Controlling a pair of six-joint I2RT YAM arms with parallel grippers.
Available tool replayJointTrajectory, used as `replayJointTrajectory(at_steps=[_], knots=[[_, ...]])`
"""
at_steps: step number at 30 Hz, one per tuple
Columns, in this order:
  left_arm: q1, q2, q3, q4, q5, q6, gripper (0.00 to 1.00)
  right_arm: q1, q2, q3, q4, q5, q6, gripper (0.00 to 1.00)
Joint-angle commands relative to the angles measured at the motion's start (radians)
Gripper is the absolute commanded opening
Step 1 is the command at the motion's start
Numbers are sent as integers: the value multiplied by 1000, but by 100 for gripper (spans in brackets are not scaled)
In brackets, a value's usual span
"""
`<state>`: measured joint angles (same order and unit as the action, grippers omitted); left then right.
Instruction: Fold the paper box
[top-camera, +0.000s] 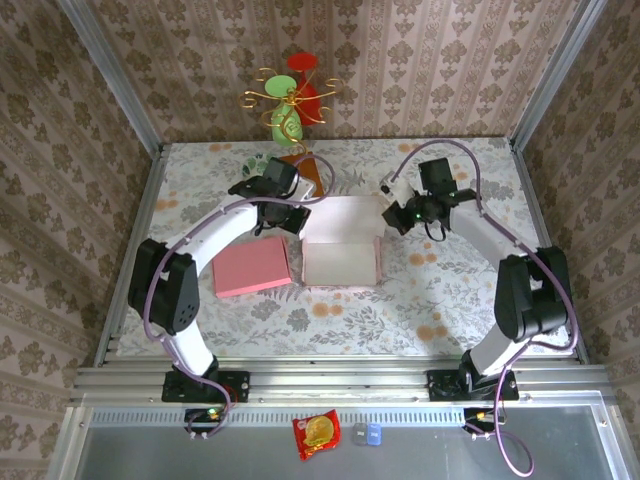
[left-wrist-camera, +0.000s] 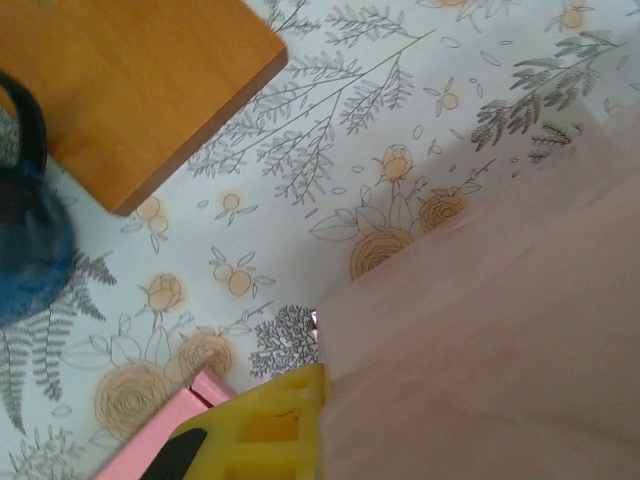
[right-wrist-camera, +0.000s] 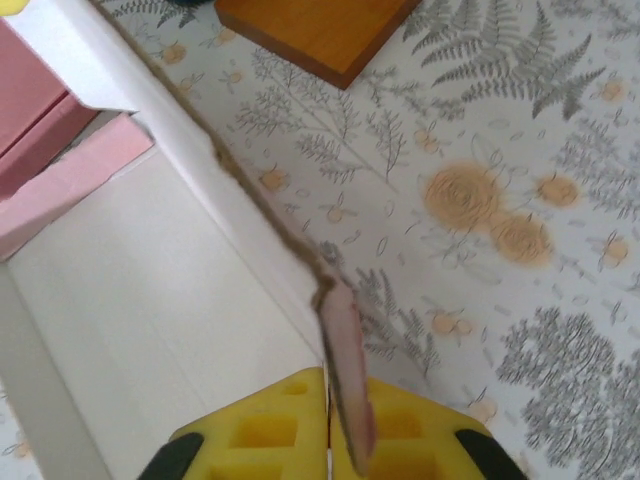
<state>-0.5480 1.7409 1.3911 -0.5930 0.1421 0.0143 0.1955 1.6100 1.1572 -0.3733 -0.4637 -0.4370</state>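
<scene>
The paper box (top-camera: 341, 262) lies open at mid-table, pale pink outside and white inside (right-wrist-camera: 140, 300). Its back flap (top-camera: 345, 212) stands raised between both grippers. My left gripper (top-camera: 287, 216) is at the flap's left end. In the left wrist view one yellow finger (left-wrist-camera: 262, 425) presses against the pink flap (left-wrist-camera: 480, 340), which hides the other finger. My right gripper (top-camera: 397, 214) holds the flap's right end, and its yellow fingers (right-wrist-camera: 262, 432) are shut on the flap's torn-looking edge (right-wrist-camera: 345, 370).
A flat pink closed box (top-camera: 252, 268) lies just left of the open one. A wooden block (top-camera: 312, 168) sits behind the box, with a gold-wire ornament (top-camera: 290, 100) at the back wall. A dark blue object (left-wrist-camera: 25, 230) is beside the block. A snack packet (top-camera: 317, 433) lies off the table in front.
</scene>
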Motion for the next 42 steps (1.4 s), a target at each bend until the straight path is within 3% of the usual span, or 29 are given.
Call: replayJointTrajectory(at_steps=[1, 7, 12, 15, 21, 29, 31, 36, 42], knots=[[-5, 21, 47, 30, 104, 152, 2, -1, -35, -40, 34, 14, 27, 19], [5, 46, 77, 26, 112, 241, 2, -42, -27, -11, -10, -15, 26, 36], [13, 73, 108, 19, 120, 243, 2, -41, 13, 22, -27, 34, 20, 39], [13, 85, 122, 12, 122, 242, 3, -42, 46, 73, -52, 59, 11, 39], [16, 95, 140, -1, 103, 224, 7, -41, 77, 139, -106, 55, 15, 22], [19, 129, 181, -41, 101, 172, 9, -38, 48, 96, -97, 73, 37, 17], [20, 133, 189, -43, 95, 158, 15, -37, 55, 103, -105, 78, 40, 14], [25, 137, 205, -48, 89, 124, 20, -31, 55, 108, -112, 98, 53, 18], [36, 144, 213, -60, 121, 107, 15, -27, 50, 110, -125, 111, 70, 19]])
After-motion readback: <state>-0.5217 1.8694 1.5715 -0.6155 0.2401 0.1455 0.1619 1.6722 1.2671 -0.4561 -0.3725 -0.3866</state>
